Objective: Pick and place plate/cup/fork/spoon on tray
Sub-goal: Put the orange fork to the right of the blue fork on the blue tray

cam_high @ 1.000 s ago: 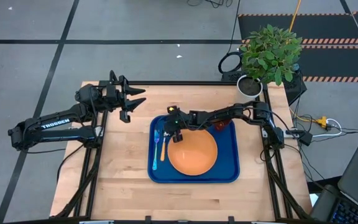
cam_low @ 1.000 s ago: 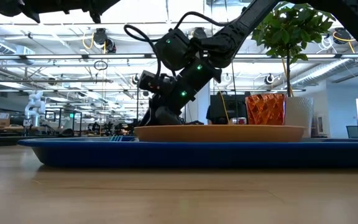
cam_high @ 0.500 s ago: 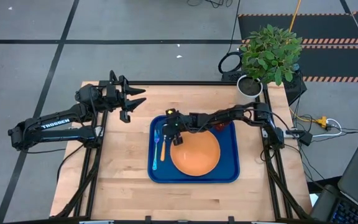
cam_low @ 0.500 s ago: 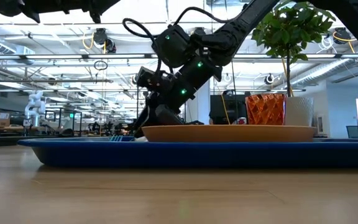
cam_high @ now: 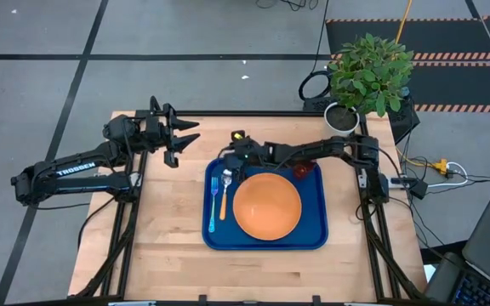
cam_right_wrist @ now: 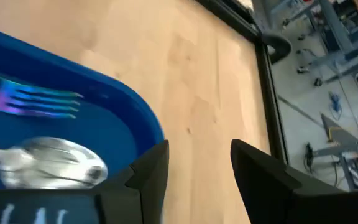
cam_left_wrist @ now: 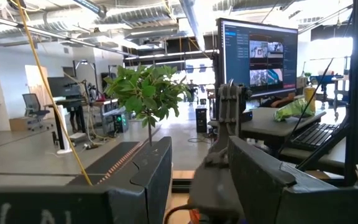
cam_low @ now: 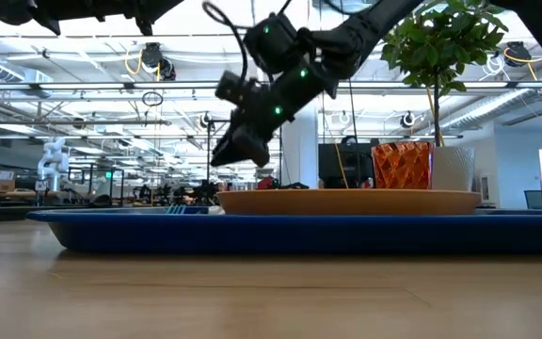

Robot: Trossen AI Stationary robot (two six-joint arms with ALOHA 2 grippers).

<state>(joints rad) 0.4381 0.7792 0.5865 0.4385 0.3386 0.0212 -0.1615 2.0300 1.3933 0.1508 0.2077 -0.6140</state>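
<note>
The blue tray [cam_high: 311, 238] lies near the table's middle. The orange plate [cam_high: 266, 206] lies flat in it. The light-blue fork [cam_high: 213, 204] and the spoon [cam_high: 225, 191], with its silver bowl and orange handle, lie side by side in the tray left of the plate. The dark orange-red cup [cam_high: 300, 170] stands in the tray's far part. My right gripper [cam_high: 229, 165] is open and empty, above the tray's far left corner, above the spoon's bowl [cam_right_wrist: 55, 163] and the fork's tines [cam_right_wrist: 42, 99]. My left gripper [cam_high: 182, 136] is open and empty near the table's far left.
A potted plant in a white pot [cam_high: 344, 116] stands at the table's far right corner. Bare wood lies left of the tray [cam_high: 168, 221] and along the near edge. In the low view my right gripper [cam_low: 224, 158] hangs above the tray's rim [cam_low: 252, 231].
My right gripper has risen from low over the tray beside the plate and has drawn back toward the table's far edge. The spoon now shows whole, lying in the tray beside the fork.
</note>
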